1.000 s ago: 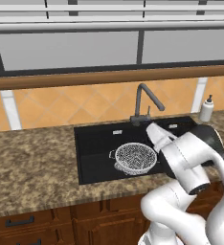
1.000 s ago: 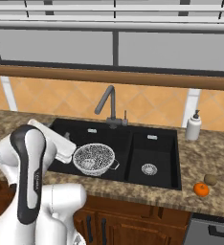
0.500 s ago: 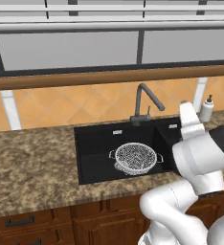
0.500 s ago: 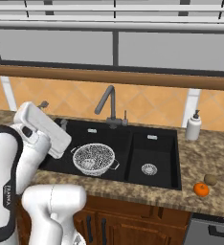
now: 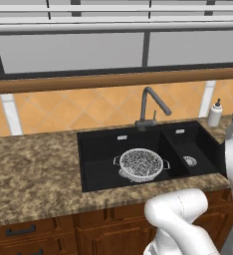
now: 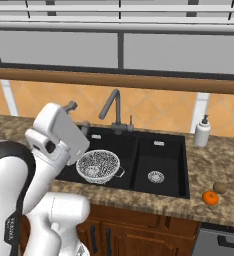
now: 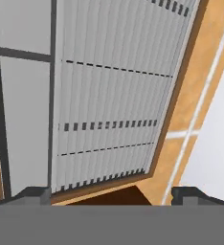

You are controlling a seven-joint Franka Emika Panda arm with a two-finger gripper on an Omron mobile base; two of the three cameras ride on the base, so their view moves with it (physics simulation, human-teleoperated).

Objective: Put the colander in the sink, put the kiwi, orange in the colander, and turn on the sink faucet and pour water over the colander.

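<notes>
Right base view: the colander (image 6: 97, 165) sat in the wider basin of the sink (image 6: 164, 145), upright, mesh bowl holding no fruit.
Colander, left base view: sat at about 6 o'clock from the sink faucet (image 5: 151, 106), inside the larger basin, a small handle showing at each side.
Fruit: the orange (image 6: 210, 198) and the kiwi (image 6: 220, 187) lay on the desk (image 6: 224, 160) at about 4 o'clock from the sink, well apart from the colander; the kiwi was just beside the orange, on its far side, whether touching I could not tell.
Jaws: the gripper (image 7: 112, 195) stood spread wide with nothing between the tips; the hand view looked up at window blinds, so the hand pointed away from the desk.
Step in hand (judged): colander placement looked done; fetching the first fruit came next.
How to do it well (judged): bring the hand down over the 4 o'clock corner of the desk, pick one fruit only, keep the jaws wide until they straddle it; the two fruits sat close, so approach from the free side to avoid knocking the neighbour off the edge.
Faucet: no water seen.
</notes>
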